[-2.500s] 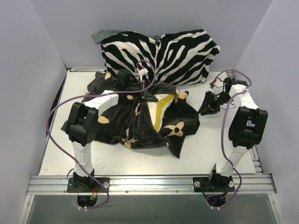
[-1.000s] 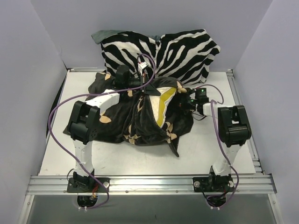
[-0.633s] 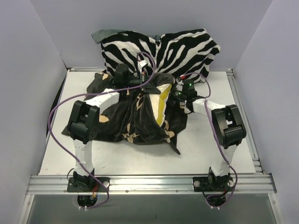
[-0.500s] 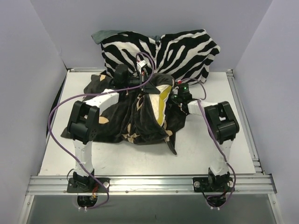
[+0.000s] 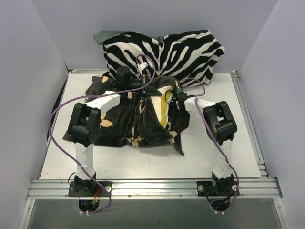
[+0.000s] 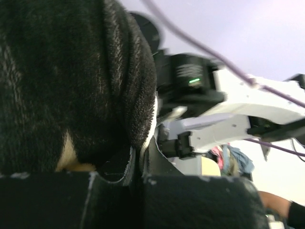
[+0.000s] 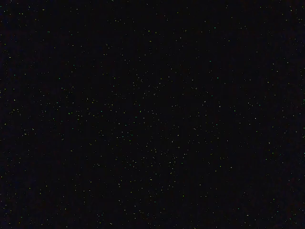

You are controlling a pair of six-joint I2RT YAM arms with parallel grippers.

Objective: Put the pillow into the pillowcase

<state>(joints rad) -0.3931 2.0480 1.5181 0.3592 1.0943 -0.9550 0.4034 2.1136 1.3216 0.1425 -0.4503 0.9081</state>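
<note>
Right gripper (image 5: 170,97) has swung left against the pillowcase (image 5: 125,120) opening.

It was a robotics lab test cell: plain pale walls (image 5: 28,43) boxed in a white table (image 5: 143,164) on three sides. Along 6 o'clock ran an aluminium rail (image 5: 152,183) carrying two bolted-down white arms (image 5: 85,143), with purple cables (image 5: 51,126) looping off them.

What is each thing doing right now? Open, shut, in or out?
pillow: still out, the zebra cushion at the back, untouched.
pillowcase: crumpled, its edge pinched up.
left gripper: shut on the pillowcase edge.
right gripper: at the opening, fingers hidden, cannot tell.
</note>
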